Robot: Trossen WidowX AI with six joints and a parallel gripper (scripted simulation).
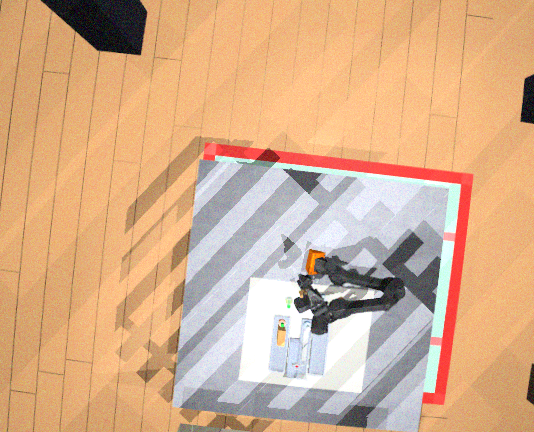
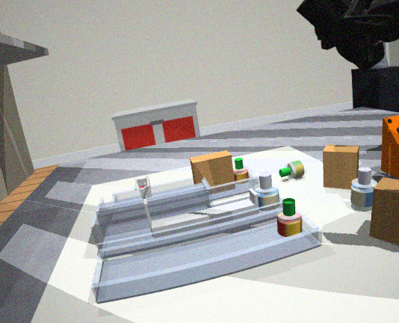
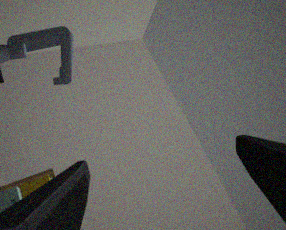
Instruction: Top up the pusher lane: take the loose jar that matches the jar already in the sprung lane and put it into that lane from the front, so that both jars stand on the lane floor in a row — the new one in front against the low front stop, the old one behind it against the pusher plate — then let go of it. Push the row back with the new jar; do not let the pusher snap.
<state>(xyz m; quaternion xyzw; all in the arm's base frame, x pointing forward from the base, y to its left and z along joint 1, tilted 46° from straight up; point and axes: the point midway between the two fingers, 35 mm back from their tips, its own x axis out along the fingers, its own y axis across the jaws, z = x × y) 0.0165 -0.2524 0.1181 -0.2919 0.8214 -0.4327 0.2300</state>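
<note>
The sprung lane is the middle of three clear lanes, with a white upright post with a red mark (image 2: 143,188) at its rear. One grey-capped jar with a blue label (image 2: 267,197) stands upright near its front, a small pale plate (image 2: 252,197) just behind it. A matching loose grey-capped jar (image 2: 362,194) stands upright outside the lanes, between two cardboard boxes. My gripper (image 3: 162,156) is open, with nothing between its fingers. It is raised high above the table, away from both jars; its fingertips are not clear in the top and exterior views.
Green-capped jars stand in the near lane (image 2: 289,222) and far lane; another green-capped jar (image 2: 297,169) (image 1: 289,301) lies on its side. Cardboard boxes stand in the far lane (image 2: 217,170) (image 1: 281,338), behind the loose grey-capped jar (image 2: 341,168) and in front of it (image 2: 393,211). An orange block (image 1: 314,256) is by the arm's base.
</note>
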